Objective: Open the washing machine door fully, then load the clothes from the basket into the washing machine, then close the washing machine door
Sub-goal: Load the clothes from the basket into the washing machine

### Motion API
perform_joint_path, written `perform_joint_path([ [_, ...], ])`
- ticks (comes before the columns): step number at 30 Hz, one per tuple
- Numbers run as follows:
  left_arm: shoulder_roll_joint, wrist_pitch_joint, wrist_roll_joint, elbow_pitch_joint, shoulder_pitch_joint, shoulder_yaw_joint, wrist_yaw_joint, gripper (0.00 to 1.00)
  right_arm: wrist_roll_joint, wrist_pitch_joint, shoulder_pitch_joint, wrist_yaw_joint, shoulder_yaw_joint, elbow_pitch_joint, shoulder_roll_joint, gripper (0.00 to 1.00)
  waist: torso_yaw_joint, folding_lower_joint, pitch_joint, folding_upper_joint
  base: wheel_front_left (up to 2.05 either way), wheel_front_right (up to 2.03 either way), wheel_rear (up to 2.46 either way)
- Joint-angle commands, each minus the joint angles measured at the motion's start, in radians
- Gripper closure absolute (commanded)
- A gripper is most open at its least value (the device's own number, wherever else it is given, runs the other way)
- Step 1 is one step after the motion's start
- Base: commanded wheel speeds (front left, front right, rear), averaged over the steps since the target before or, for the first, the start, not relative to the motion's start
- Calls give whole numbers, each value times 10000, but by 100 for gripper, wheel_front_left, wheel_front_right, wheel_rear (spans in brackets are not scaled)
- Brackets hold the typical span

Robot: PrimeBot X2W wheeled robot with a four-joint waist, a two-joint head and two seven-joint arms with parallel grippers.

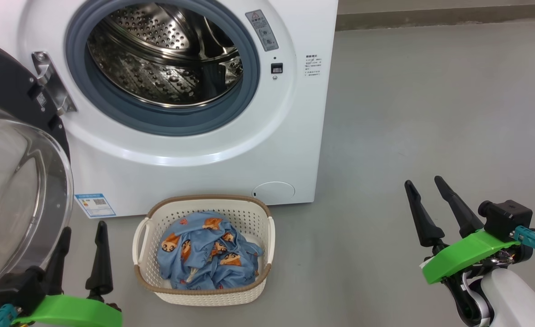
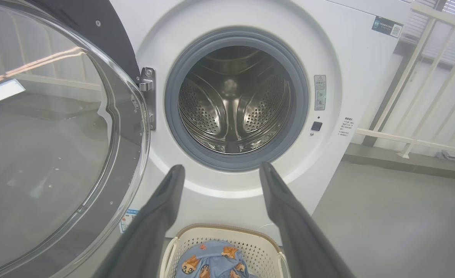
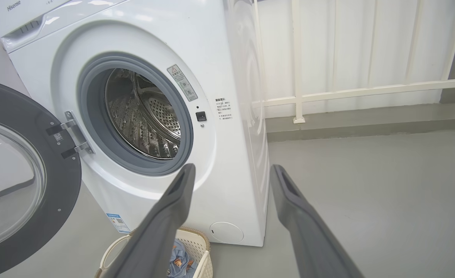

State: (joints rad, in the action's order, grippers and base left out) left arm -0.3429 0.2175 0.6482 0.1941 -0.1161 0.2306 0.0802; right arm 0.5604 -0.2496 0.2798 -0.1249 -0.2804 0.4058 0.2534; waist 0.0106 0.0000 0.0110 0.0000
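Blue clothes (image 1: 203, 254) wait in your basket (image 1: 203, 295) on the floor (image 1: 408, 113) below the drum (image 1: 163, 54), door (image 1: 13, 181) swung clear; left gripper (image 1: 83, 226) and right gripper (image 1: 423, 180) gape empty.

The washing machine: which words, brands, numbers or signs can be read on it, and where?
"Hisense": grey brand word on the top panel of the big white front-loading washing machine.
Grey warning sticker beside the drum opening: triangle sign; text too small.
Small black print right of it: too small.
Blue-white QR label, lower front: blurred.
Black QR label, upper corner: too small.
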Motion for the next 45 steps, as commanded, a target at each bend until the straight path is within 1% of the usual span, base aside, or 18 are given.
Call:
perform_joint_path([
  [1, -279, 100, -62, -266, -239, -331, 38, 0, -99, -122, 240, -58, -47, -191, 63, 0, -4, 0, -3, 0, 0, 0, 0],
  [12, -323, 54, -57, -337, -235, -279, 135, 0, -100, -122, 228, -58, -34, -193, 63, 0, -38, 0, -15, 0, 25, -25, 0],
  [45, -418, -83, 90, -214, -391, -128, 237, 0, -114, -122, 199, -58, -115, -165, 81, 0, -169, 0, -186, 0, 111, -111, 0],
])
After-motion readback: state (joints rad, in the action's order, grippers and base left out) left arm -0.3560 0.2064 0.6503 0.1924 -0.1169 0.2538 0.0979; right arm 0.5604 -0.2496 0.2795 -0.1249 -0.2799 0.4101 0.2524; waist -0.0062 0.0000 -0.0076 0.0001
